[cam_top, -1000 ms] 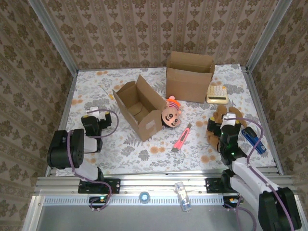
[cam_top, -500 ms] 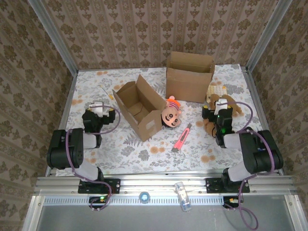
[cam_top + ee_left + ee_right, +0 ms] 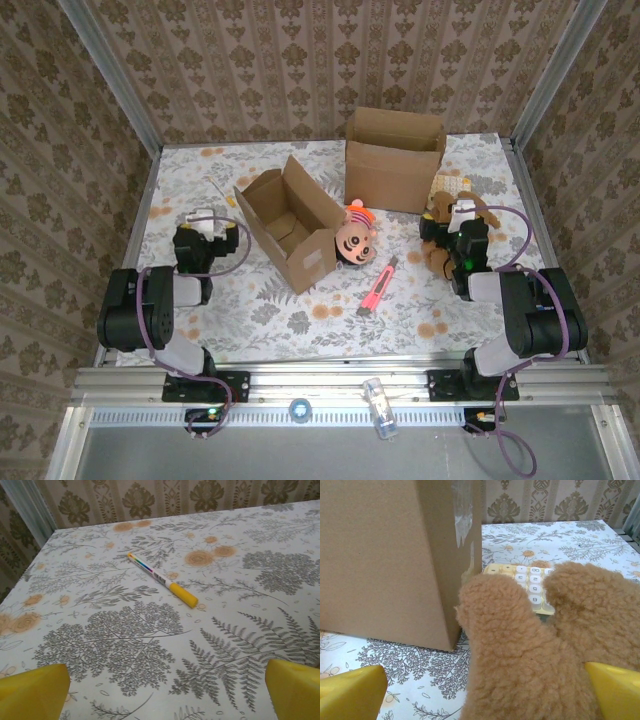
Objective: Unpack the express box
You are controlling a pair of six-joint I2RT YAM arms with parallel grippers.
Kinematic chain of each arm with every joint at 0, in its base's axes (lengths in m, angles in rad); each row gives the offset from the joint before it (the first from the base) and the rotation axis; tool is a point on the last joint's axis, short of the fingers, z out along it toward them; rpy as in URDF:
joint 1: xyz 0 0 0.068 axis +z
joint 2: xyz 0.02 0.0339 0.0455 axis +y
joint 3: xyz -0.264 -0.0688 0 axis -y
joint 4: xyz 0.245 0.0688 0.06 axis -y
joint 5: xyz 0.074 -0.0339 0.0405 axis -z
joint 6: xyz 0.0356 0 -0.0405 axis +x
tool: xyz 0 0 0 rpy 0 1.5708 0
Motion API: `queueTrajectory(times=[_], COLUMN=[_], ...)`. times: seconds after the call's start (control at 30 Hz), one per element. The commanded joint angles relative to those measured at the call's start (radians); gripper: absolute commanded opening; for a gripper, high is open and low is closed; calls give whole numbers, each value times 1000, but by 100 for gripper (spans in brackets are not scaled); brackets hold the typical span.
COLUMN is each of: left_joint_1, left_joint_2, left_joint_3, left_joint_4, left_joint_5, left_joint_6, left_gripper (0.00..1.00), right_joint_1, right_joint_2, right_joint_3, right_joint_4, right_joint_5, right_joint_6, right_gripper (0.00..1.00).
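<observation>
Since your right gripper [image 3: 462, 228] has shifted a little to straddle the teddy bear [image 3: 540, 645] near the right edge, jaws apart like the idle left gripper [image 3: 203, 222], the tipped-open express box [image 3: 290, 225] mid-table looks nearly emptied.

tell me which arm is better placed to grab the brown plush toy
Right, probably: the right gripper is open around the plush toy. The left gripper faces a pen, far from it.
</observation>
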Motion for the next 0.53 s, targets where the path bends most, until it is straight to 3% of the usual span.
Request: queueTrajectory(times=[0.0,0.5], left_joint_1=[-8,53], left_joint_2=[-7,-6], left_joint_3=[18,-24], left_joint_4=[-34,45], left_joint_5=[-11,17], left_joint_6=[23,-51], left_gripper=[100,100], right_joint_1=[9,5], right_joint_2=[17,18], right_joint_3=[3,9], right_joint_4=[-38,-47], right_joint_5=[8,0], right_joint_6=[0,3], right_gripper=[100,100])
